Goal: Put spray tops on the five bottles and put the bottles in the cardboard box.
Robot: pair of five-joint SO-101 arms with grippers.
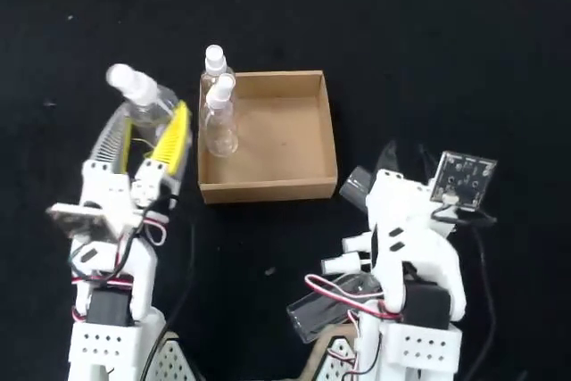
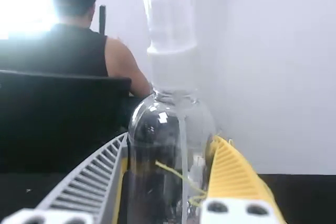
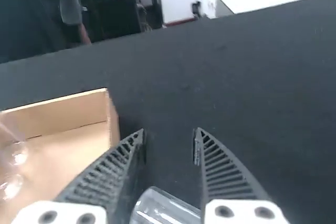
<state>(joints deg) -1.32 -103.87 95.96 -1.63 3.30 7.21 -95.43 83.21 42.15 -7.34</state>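
Evidently a capped bottle (image 1: 141, 97) is clenched in the left gripper's (image 1: 152, 120) jaws beside the cardboard box (image 1: 268, 188) — the standing bottles (image 1: 219, 122) at its wall could be toppled on entry; the right gripper's (image 3: 169, 135) jaws are released.

Black matte table top (image 1: 446, 60) runs to the far edge. Plain white wall (image 2: 283, 77) beyond. Hard glare from a bright patch (image 2: 23, 3) high up (window or lamp, cannot tell). Dark furniture (image 3: 110, 9) behind the table, in shadow.

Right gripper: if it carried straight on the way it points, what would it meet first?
Probably bare table just ahead of the open right gripper. The box lies to one side of that line and looks missed, though depth is hard to judge.
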